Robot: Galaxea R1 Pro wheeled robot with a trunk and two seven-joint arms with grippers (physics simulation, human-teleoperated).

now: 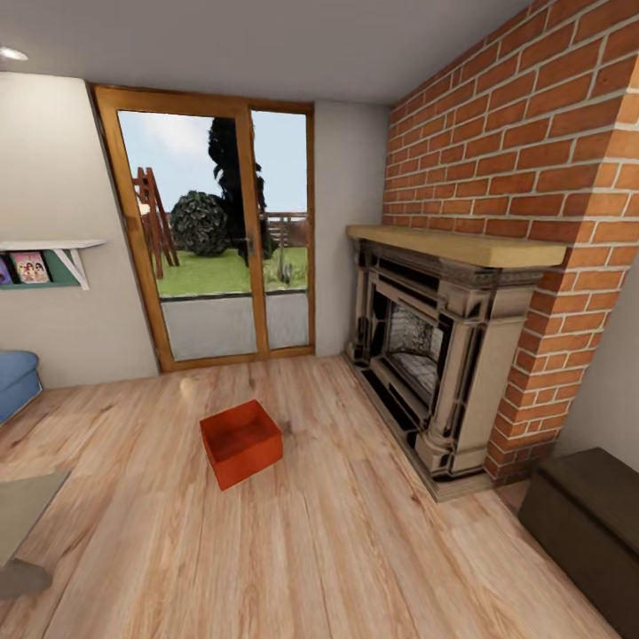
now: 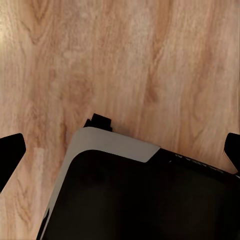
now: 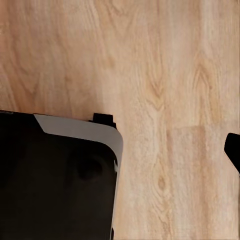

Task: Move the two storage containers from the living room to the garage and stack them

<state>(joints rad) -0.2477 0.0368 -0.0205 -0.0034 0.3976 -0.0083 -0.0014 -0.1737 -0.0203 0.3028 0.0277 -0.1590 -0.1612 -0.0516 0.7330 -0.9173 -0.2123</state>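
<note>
Fingers (image 2: 11,152) of left gripper spread wide, cut by frame edges; right gripper state unclear. One storage container (image 1: 240,442) on wood floor (image 1: 355,550).

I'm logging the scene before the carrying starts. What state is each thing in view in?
storage container: upright on the wood-plank floor, open-topped, nothing visible inside, not held.
glass door: shut.
fireplace: unlit.
dark bench: its top shut.
left end effector: open, fingertips wide apart, holding nothing.
right end effector: one fingertip in view, cannot tell.
</note>
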